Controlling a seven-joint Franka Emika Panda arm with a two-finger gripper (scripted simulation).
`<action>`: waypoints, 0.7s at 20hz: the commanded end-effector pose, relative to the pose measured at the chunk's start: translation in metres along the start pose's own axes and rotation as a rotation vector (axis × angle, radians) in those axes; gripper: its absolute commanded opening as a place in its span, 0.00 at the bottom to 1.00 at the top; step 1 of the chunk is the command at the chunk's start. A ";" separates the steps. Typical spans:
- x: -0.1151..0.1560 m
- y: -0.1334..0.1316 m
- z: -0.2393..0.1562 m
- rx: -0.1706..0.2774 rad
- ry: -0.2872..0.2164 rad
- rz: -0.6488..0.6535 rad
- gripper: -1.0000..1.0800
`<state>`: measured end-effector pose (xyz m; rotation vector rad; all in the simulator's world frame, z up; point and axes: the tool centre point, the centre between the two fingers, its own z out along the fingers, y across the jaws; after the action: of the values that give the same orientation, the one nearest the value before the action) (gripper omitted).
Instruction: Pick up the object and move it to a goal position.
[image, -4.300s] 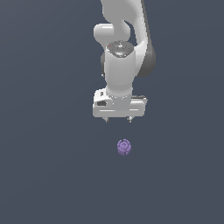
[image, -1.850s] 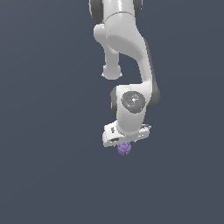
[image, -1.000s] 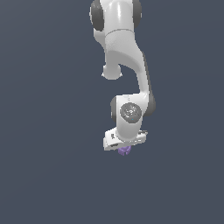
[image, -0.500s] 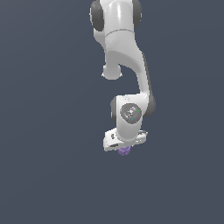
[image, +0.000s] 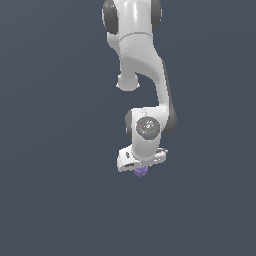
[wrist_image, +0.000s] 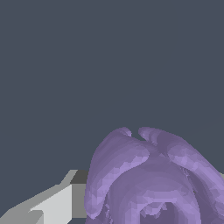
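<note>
The object (image: 141, 171) sits directly under the end effector (image: 141, 167), at about six o'clock from the arm's (image: 145, 75) wrist joint in the exterior view, with only its lower part peeking out below the white body. In the wrist view the object (wrist_image: 151, 179) fills the near field, right up against one finger (wrist_image: 52, 203), so the fingers appear to bracket it. Whether they are pressed onto it cannot be told: the second finger is hidden behind the object, and no gap or contact is clear.

As a judgement, the reach to the object is done and the grasp is either being made or just made. The lift and the carry to the goal are left, and no goal marker shows in either view. Whether the object rests on the surface (image: 60, 200) or hangs just above it cannot be told, since the plain dark ground gives no shadow or edge.

The object is light purple, roundish and knobbly, with bulging lobes around a ringed centre. It is far smaller than the end effector.
</note>
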<state>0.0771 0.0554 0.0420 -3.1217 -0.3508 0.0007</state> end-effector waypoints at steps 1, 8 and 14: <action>-0.004 0.004 -0.001 0.000 0.000 0.001 0.00; -0.029 0.025 -0.007 0.000 0.000 0.001 0.00; -0.065 0.056 -0.016 0.000 0.000 0.001 0.00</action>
<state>0.0339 -0.0029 0.0553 -3.1217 -0.3509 0.0008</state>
